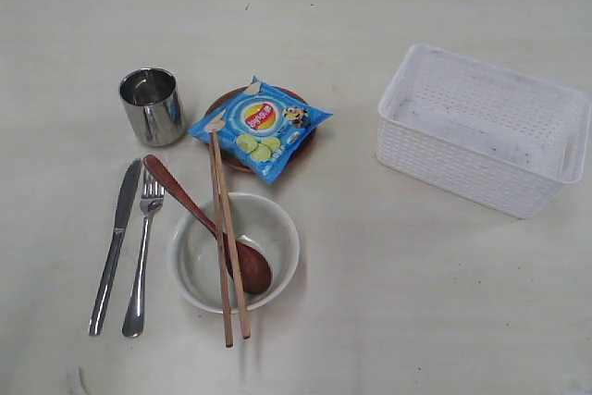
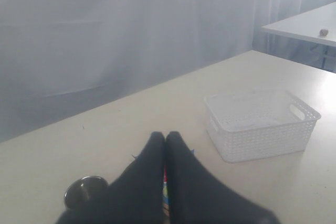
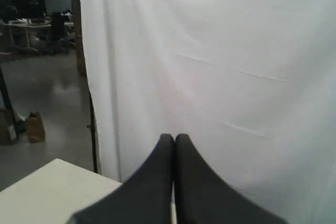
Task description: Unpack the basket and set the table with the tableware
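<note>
Shows the white perforated basket [image 1: 481, 127] empty at the far right of the worktop [image 1: 388, 321], well apart from the place setting on the left. Finds knife [image 1: 114, 247] and fork [image 1: 141, 261] side by side at the near left, with the steel cup [image 1: 151, 105] upright just beyond them. Has the wooden spoon [image 1: 199, 219] and two chopsticks [image 1: 227, 247] lying across the white bowl [image 1: 190, 270], spoon head inside, likely propped for a diner's reach. Puts a blue snack bag [image 1: 261, 127] on the brown plate [image 1: 215, 102], covering most of it. Catches left hand [image 2: 165, 137] and right hand [image 3: 174, 139] each pressed together, holding nothing, neither over the setting in the exterior view. Leaves wide bare room between bowl and basket and along the near edge; suggests the setting is done, or nearly.
</note>
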